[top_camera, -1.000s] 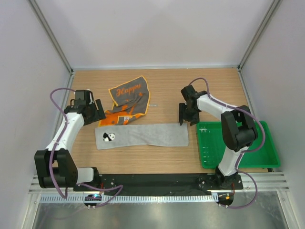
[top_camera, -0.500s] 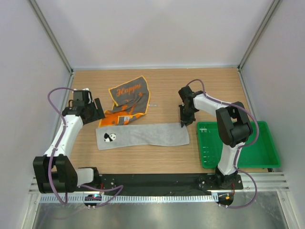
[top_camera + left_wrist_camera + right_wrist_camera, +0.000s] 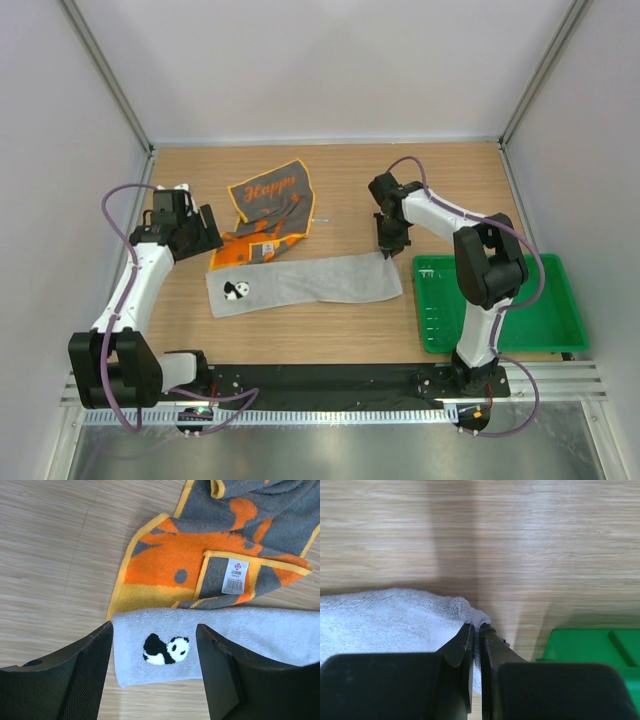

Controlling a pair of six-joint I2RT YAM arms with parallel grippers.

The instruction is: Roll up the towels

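The right gripper [image 3: 476,627] has its jaws drawn to a thin slit, pinching a bunched corner of the light grey towel [image 3: 385,615] at the lower centre of the right wrist view; seen from above, this is the towel's upper right corner, just right of the frame's centre. The green plastic tray [image 3: 585,650] sits near it at the lower right, apart from the cloth. The left gripper [image 3: 154,630] stands wide and holds nothing; its black fingers [image 3: 85,670] fill the bottom of the left wrist view on either side of the towel's left end, where a panda motif [image 3: 165,650] shows. The grey towel lies flat and unrolled, a long strip across the middle of the wooden table [image 3: 350,180], its left end slanting lower. The dark grey towel with orange print [image 3: 270,195] lies rumpled above it, upper left of centre; its lower part is folded over, showing the orange back and a white label [image 3: 235,575], and its lower edge meets the grey towel's upper edge.
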